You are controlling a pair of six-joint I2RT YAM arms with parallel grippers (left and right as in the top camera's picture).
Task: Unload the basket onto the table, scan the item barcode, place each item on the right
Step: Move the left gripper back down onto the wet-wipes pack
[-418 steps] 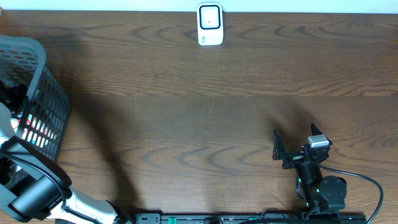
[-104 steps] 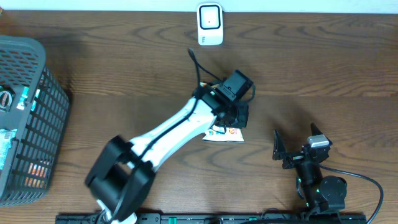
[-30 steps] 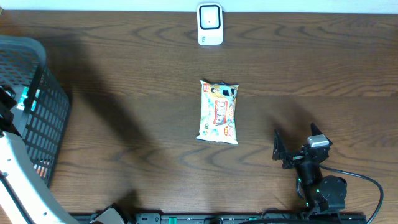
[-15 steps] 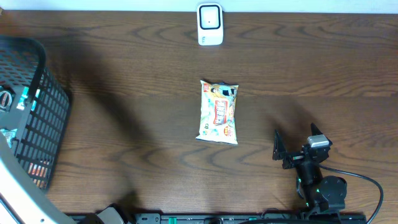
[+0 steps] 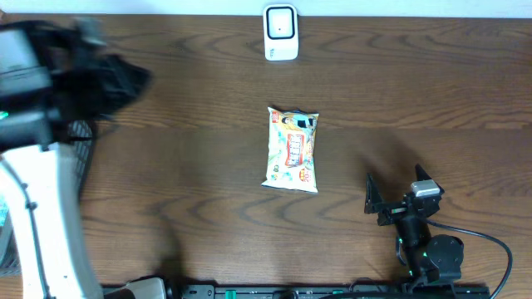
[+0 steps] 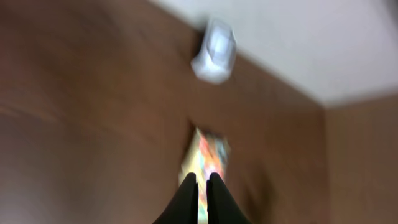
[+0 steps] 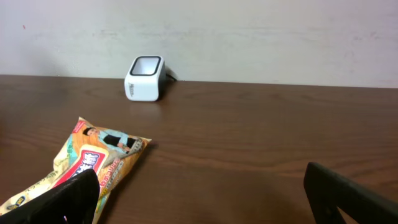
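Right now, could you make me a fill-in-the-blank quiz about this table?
The snack bag lies flat, held by ____ gripper. The white scanner stands by the back ____. The right gripper is ____. The left gripper is ____.
Missing: neither; wall; open; shut.

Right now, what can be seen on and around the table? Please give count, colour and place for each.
snack bag: one, yellow and orange, lying at the table's middle
scanner: one, white, at the far edge
basket: one, black mesh, far left, mostly hidden
table: one, dark brown wood, under everything
left gripper: one, black, shut on nothing, raised over the left side
right gripper: one, black, open and empty, near right corner
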